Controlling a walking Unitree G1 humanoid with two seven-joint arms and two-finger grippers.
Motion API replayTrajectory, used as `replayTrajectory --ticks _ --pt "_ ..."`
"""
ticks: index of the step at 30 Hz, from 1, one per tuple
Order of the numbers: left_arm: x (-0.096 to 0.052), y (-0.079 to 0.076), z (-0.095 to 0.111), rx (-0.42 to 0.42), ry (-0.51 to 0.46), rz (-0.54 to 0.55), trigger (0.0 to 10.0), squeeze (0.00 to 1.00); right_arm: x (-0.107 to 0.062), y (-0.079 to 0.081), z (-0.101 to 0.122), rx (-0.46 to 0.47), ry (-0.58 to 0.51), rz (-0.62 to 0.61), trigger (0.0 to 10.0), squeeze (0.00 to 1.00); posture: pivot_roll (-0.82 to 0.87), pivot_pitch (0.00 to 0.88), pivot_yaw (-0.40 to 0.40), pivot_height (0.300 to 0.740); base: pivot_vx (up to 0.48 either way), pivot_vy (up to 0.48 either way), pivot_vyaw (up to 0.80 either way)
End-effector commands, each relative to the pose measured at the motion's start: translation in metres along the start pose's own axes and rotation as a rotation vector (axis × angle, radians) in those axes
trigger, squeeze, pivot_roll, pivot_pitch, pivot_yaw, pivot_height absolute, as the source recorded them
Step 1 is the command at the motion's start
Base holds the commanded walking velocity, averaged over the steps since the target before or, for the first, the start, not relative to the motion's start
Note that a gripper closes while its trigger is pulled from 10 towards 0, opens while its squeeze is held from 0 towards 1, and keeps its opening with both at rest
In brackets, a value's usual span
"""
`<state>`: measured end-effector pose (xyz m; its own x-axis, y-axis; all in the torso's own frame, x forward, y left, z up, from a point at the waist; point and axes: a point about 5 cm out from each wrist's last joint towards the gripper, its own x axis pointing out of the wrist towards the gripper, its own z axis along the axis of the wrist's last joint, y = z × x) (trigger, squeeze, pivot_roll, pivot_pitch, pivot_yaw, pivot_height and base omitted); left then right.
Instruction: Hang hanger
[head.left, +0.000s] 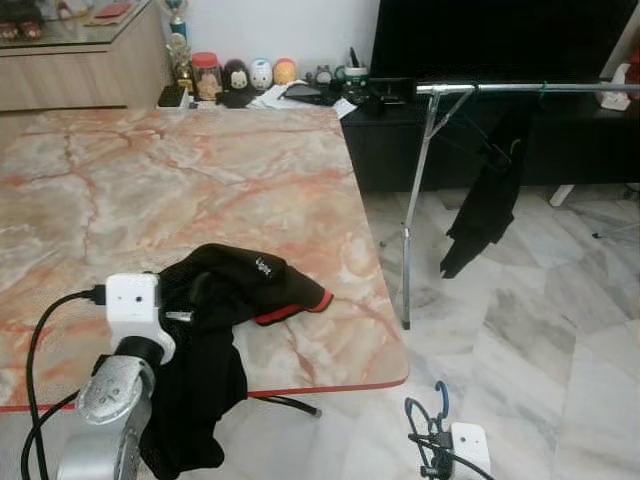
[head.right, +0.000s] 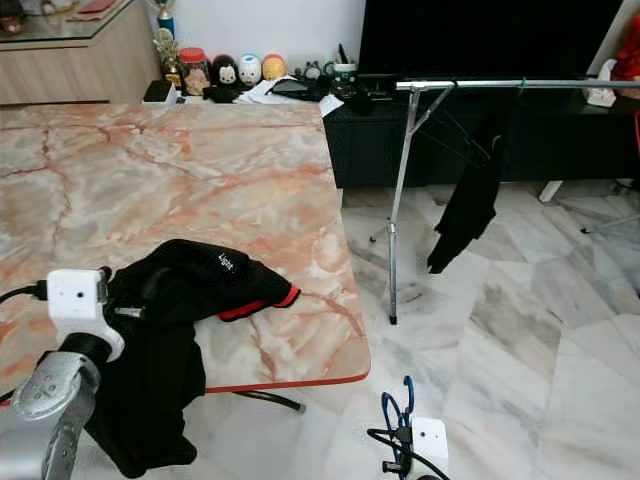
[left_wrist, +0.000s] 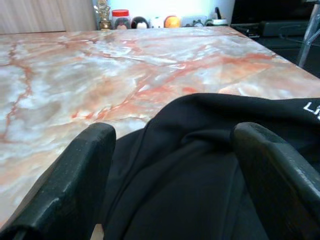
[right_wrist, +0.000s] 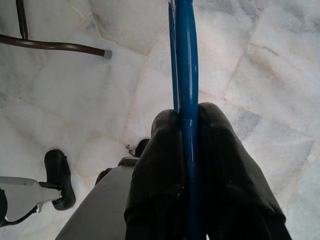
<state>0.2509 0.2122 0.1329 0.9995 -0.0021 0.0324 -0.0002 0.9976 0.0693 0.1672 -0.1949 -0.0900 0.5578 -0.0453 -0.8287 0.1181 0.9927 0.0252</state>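
Ahead, from my head camera, my left gripper (head.left: 190, 300) reaches over a black garment (head.left: 235, 290) at the marble table's (head.left: 200, 180) near edge; its small white print reads "Light". My right gripper (head.left: 445, 463) hangs at table height over the floor. Through my left wrist, fingers (left_wrist: 80, 170) spread wide, empty, straddling cloth lettered "LI". Through my right wrist, fingers (right_wrist: 165, 165) clamp the blue hanger (right_wrist: 186, 75), running lengthwise along them.
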Motion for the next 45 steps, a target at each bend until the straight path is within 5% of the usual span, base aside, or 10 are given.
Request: replayTrajectory --ticks 1,45 --pt "-0.002 0.001 -0.002 0.023 -0.002 0.018 10.0 0.00 0.000 -0.004 0.003 0.007 -0.015 -0.014 10.0 0.00 0.01 0.000 -0.064 0.740 0.000 0.000 0.00" --pt "0.012 -0.013 0.008 0.011 -0.066 -0.015 10.0 0.00 0.001 -0.001 0.005 0.023 -0.022 -0.019 10.0 0.00 0.00 0.000 -0.045 0.740 0.000 -0.439 0.00"
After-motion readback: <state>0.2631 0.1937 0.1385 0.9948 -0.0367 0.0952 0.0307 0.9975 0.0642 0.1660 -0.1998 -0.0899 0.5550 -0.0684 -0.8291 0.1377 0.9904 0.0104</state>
